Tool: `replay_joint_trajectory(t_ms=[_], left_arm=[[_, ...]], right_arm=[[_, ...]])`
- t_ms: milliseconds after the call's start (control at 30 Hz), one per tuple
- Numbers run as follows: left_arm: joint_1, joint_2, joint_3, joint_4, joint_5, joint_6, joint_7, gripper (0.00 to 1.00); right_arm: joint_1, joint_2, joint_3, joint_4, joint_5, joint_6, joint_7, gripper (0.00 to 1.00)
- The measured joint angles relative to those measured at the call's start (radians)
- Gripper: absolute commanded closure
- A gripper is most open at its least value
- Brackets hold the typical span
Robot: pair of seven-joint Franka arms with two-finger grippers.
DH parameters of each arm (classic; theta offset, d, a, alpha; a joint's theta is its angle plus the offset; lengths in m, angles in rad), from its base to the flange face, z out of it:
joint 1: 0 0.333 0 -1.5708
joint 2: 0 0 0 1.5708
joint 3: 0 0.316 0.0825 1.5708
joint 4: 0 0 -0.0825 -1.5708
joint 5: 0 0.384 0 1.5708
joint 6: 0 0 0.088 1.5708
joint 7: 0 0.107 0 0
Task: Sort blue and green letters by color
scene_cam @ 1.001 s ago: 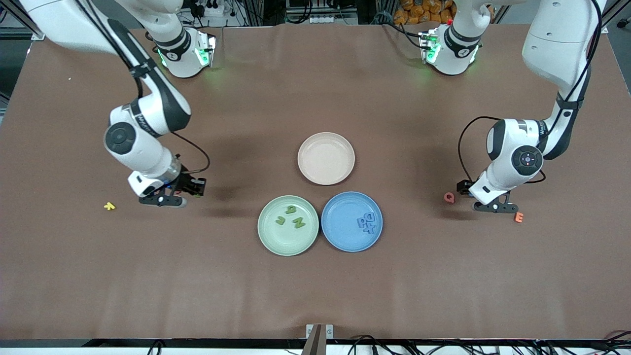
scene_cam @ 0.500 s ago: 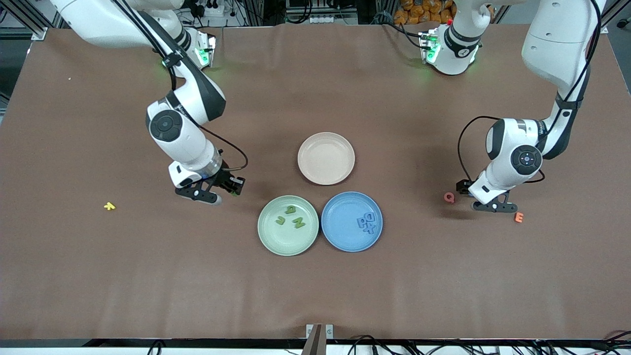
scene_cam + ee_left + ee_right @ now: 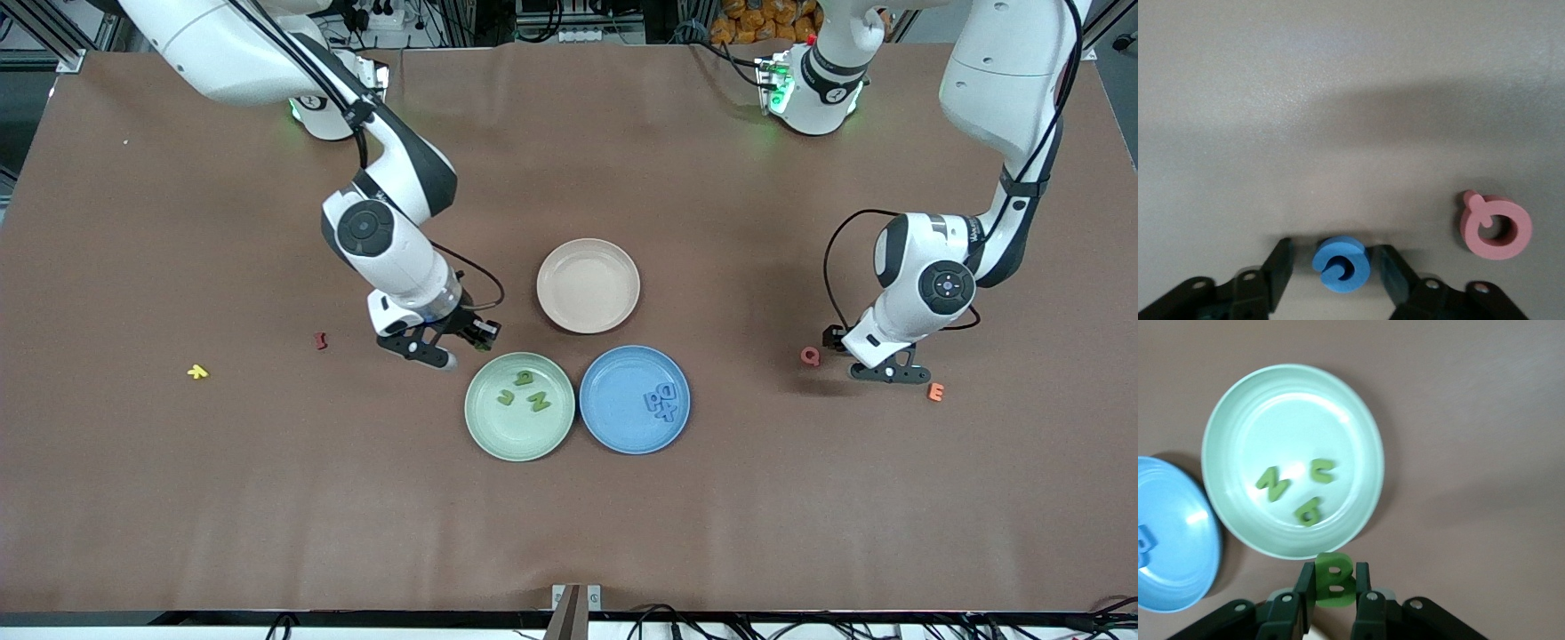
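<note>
My right gripper (image 3: 1335,568) is shut on a green B (image 3: 1333,581), in the air over the table beside the green plate's rim (image 3: 1218,420); in the front view this gripper (image 3: 455,345) hangs at the plate's edge toward the right arm's end. Three green letters (image 3: 525,389) lie in the green plate (image 3: 484,431). Three blue letters (image 3: 665,400) lie in the blue plate (image 3: 613,422). My left gripper (image 3: 1335,248) is low at the table and open, its fingers (image 3: 1279,267) standing either side of a blue G (image 3: 1341,267) with a gap at each side.
An empty beige plate (image 3: 588,258) sits farther from the front camera than the two coloured plates. A pink Q (image 3: 810,356) and an orange E (image 3: 935,391) flank my left gripper (image 3: 885,373). A dark-red I (image 3: 321,340) and a yellow letter (image 3: 197,372) lie toward the right arm's end.
My right arm has carried its letter from near the yellow letter across to the green plate's edge, uncovering the dark-red I. The left arm has hardly moved.
</note>
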Motion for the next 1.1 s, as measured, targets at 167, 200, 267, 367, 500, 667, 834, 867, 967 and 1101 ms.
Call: replay_joint_trajectory(t_ms=[167, 200, 267, 367, 500, 667, 834, 867, 967, 1101], left_arm=[[0.001, -0.004, 0.002, -0.001, 0.0, 0.0, 0.0, 0.62], [0.001, -0.004, 0.002, -0.001, 0.0, 0.0, 0.0, 0.64], [0.002, -0.005, 0.003, -0.001, 0.0, 0.0, 0.0, 0.68], [0.002, -0.005, 0.003, -0.001, 0.0, 0.0, 0.0, 0.72], [0.002, -0.005, 0.003, -0.001, 0.0, 0.0, 0.0, 0.76], [0.001, -0.006, 0.003, -0.001, 0.0, 0.0, 0.0, 0.8], [-0.003, -0.009, 0.002, 0.002, 0.0, 0.005, 0.0, 0.81], [-0.005, -0.011, 0.002, 0.003, 0.0, 0.005, 0.0, 0.81], [-0.011, -0.022, 0.001, 0.006, 0.0, 0.002, 0.0, 0.81], [-0.022, -0.042, 0.001, 0.015, 0.0, -0.027, 0.0, 0.81]], right_arm=[[0.094, 0.04, -0.071, 0.068, 0.0, -0.005, 0.02, 1.0], [0.111, 0.044, -0.086, 0.076, 0.0, -0.006, 0.022, 1.0], [0.157, 0.057, -0.127, 0.101, 0.0, -0.011, 0.026, 1.0], [0.207, 0.08, -0.169, 0.142, 0.0, -0.037, 0.03, 1.0], [0.238, 0.12, -0.198, 0.212, 0.0, -0.077, 0.033, 1.0], [0.243, 0.173, -0.213, 0.279, -0.027, -0.094, 0.032, 1.0], [0.243, 0.208, -0.226, 0.309, -0.054, -0.094, 0.032, 1.0], [0.243, 0.214, -0.227, 0.315, -0.056, -0.094, 0.031, 1.0], [0.243, 0.226, -0.228, 0.328, -0.058, -0.094, 0.028, 1.0], [0.243, 0.238, -0.228, 0.351, -0.058, -0.095, 0.027, 1.0]])
